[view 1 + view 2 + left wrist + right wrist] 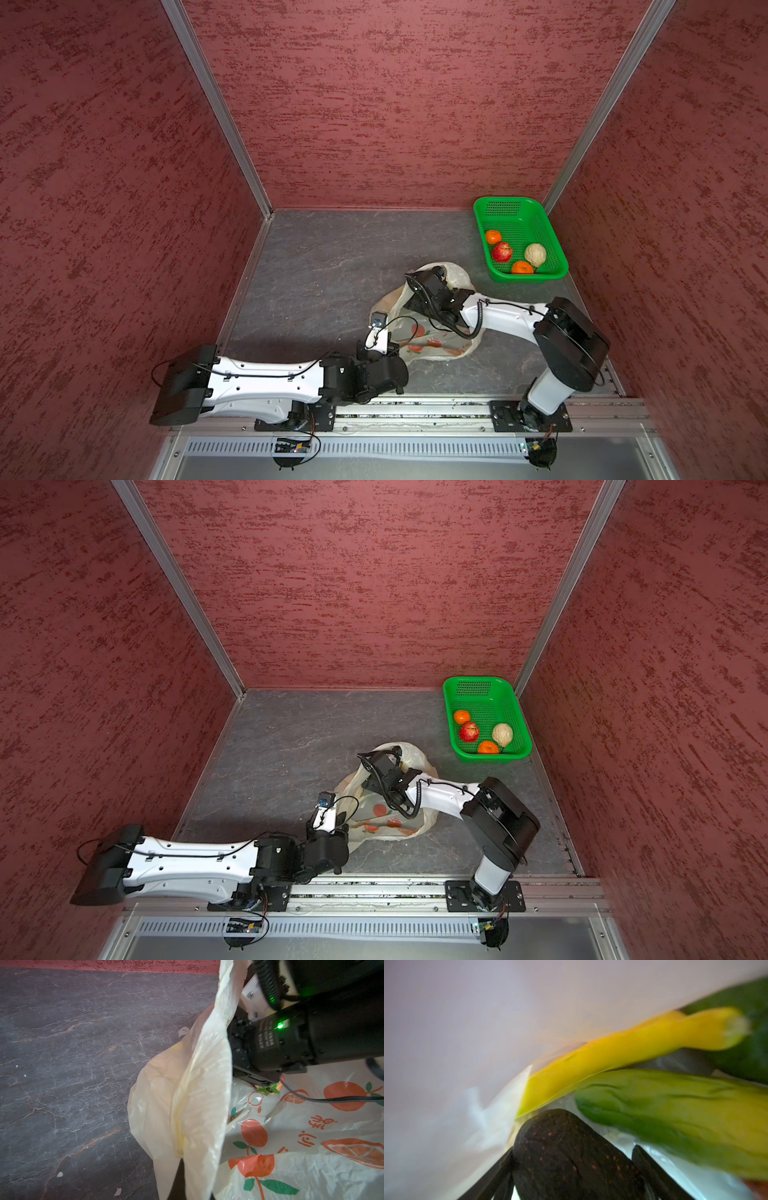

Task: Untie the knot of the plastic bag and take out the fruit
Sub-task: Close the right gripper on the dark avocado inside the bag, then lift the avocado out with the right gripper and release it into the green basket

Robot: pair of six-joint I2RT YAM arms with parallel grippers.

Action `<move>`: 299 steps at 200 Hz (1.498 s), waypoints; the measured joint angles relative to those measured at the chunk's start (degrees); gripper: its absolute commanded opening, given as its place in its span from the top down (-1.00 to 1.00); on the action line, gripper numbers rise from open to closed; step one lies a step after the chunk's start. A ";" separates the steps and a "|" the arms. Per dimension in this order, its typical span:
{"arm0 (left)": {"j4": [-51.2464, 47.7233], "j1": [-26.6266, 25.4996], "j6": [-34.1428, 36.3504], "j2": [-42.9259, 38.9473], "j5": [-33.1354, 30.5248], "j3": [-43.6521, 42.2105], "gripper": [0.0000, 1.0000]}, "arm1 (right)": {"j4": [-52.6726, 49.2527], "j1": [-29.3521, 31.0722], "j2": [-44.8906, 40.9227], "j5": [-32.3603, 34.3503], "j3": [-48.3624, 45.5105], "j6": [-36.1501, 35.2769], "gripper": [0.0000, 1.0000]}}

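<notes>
Dark grey stone table (332,270) holds a thin cream plastic bag (432,349) with orange fruit pictures. Left gripper (382,336) is pinched tight on its edge. Right gripper (572,1150) is inside, around a dark spotty avocado (566,1172); squeezing or not, I cannot tell.

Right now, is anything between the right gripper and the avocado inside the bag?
Nothing visible. The avocado sits between the fingers of the right gripper, inside the bag; the banana and mango lie beyond it.
</notes>
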 measured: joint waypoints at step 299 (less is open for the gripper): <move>3.80 4.48 5.99 -0.02 1.99 0.76 1.00 | -31.45 -35.45 -23.93 -12.35 21.18 -21.42 -0.30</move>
